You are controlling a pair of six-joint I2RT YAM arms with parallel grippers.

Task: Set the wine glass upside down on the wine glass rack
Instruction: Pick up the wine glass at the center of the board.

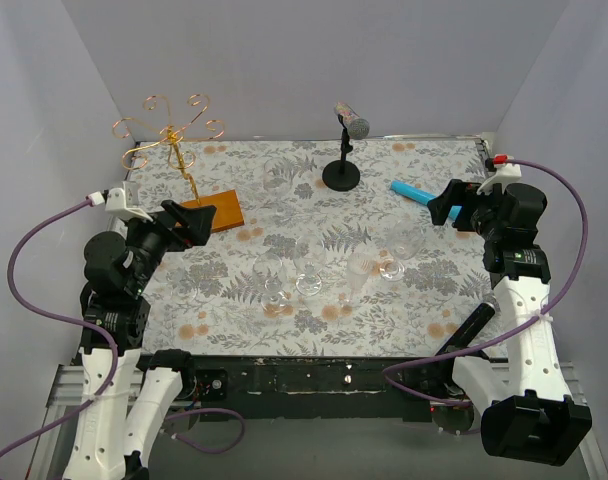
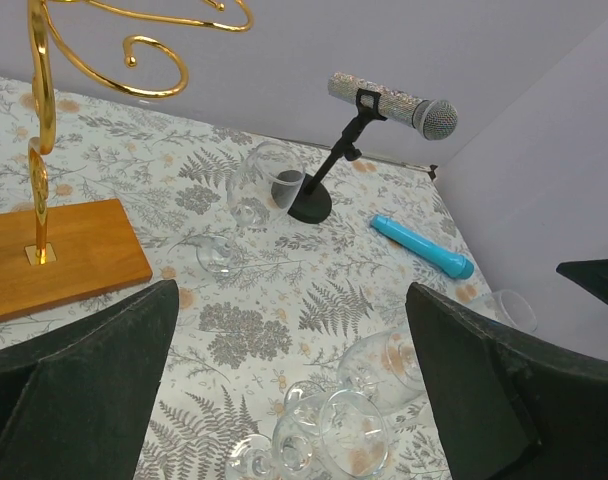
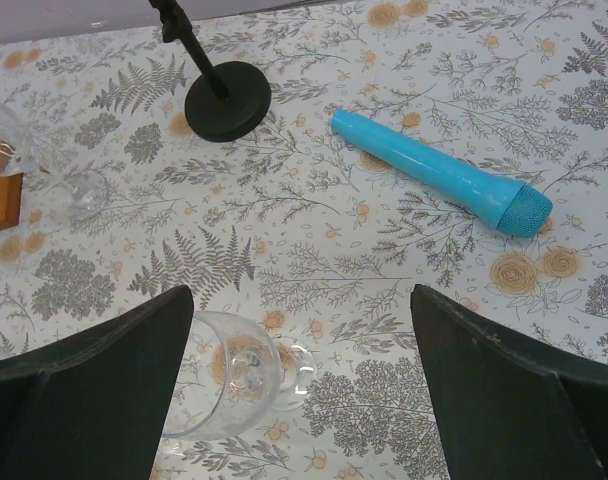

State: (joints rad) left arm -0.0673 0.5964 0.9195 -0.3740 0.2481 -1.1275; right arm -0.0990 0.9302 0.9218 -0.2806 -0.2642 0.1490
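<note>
The wine glass rack (image 1: 174,140) is thin gold wire with curled arms on an orange-brown wooden base (image 1: 218,214), at the table's back left. It also shows in the left wrist view (image 2: 40,130). Several clear wine glasses stand mid-table, among them one (image 1: 309,281) and one (image 1: 392,262); another (image 1: 279,180) stands near the back. My left gripper (image 1: 199,222) is open and empty, hovering beside the wooden base; the glass cluster (image 2: 334,430) lies ahead of it, toward mid-table. My right gripper (image 1: 446,205) is open and empty, above one glass (image 3: 229,385) by its left finger.
A black microphone stand (image 1: 342,172) with a silver microphone (image 2: 394,102) stands at the back centre. A blue microphone (image 1: 412,192) lies at the back right, also in the right wrist view (image 3: 439,180). Grey walls enclose the floral tablecloth (image 1: 234,290).
</note>
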